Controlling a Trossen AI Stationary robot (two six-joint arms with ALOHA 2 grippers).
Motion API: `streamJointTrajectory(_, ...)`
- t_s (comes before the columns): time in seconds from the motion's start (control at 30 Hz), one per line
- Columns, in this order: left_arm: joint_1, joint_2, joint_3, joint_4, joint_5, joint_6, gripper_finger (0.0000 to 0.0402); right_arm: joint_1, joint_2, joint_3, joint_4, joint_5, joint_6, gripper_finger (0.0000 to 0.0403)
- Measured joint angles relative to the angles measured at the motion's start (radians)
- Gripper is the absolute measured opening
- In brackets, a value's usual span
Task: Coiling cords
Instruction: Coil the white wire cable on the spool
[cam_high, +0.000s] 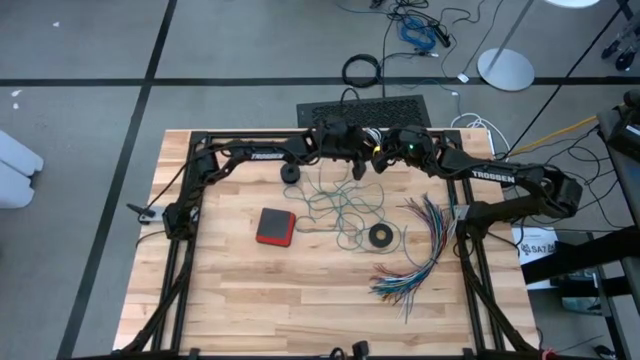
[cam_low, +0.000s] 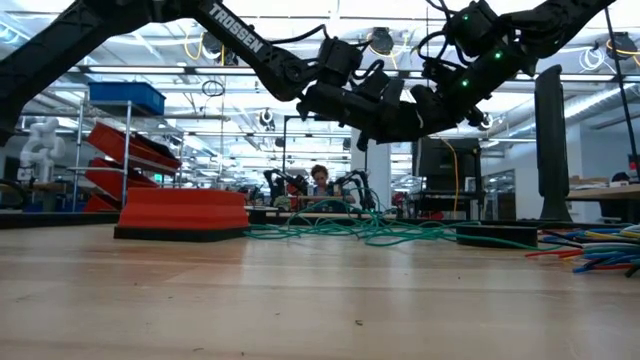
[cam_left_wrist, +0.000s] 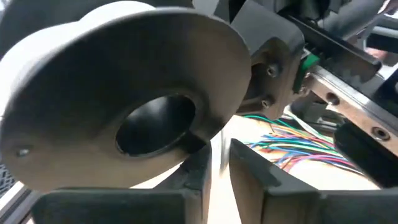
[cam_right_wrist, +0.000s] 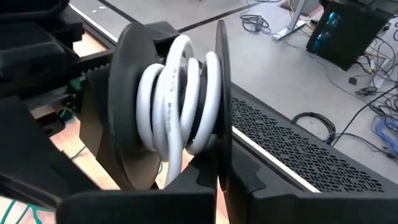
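Cord winding above table (cam_high: 220, 300) far edge, at its middle.
Right gripper (cam_right_wrist: 221, 180) clamped on spool (cam_right_wrist: 124, 112) rim, white cord (cam_right_wrist: 180, 99) wrapped round it; left gripper (cam_left_wrist: 221, 168) barely parted alongside; teal cord (cam_high: 340, 215) loose mid-table. Keep spool steady, lay turns snug.

Table (cam_high: 250, 290) pale wood planks, matt, visible grain and joints. White cord (cam_right_wrist: 177, 93) smooth, glossy plastic sheath, wound on a spool (cam_right_wrist: 124, 112) with matt dark plastic flanges. Teal-green cord (cam_high: 340, 205) thin, smooth-looking jacket. Red pad (cam_high: 275, 226) matt plastic look with dark rim. Multicoloured wires (cam_high: 420, 255) glossy plastic insulation. Black ring (cam_high: 380, 236) matt, tape-like. Both arms matt black, metal or plastic unclear. Perforated dark panel (cam_high: 365, 108) at the far edge looks like metal mesh, dull
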Motion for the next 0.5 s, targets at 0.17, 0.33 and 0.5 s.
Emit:
streamJointTrajectory(0.17,0.023,-0.001,-0.035,0.046,0.019,0.0,0.0076,0.0,-0.008,0.0,0.026,-0.02,0.005,0.0)
streamJointTrajectory(0.33,0.057,-0.001,-0.058,0.072,0.049,-0.028,0.0078,0.001,-0.021,0.0,0.035,-0.036,0.008,0.0)
streamJointTrajectory(0.5,0.076,-0.001,-0.078,0.1,0.067,-0.047,0.0078,0.001,-0.022,0.0,0.041,-0.058,0.01,0.0)
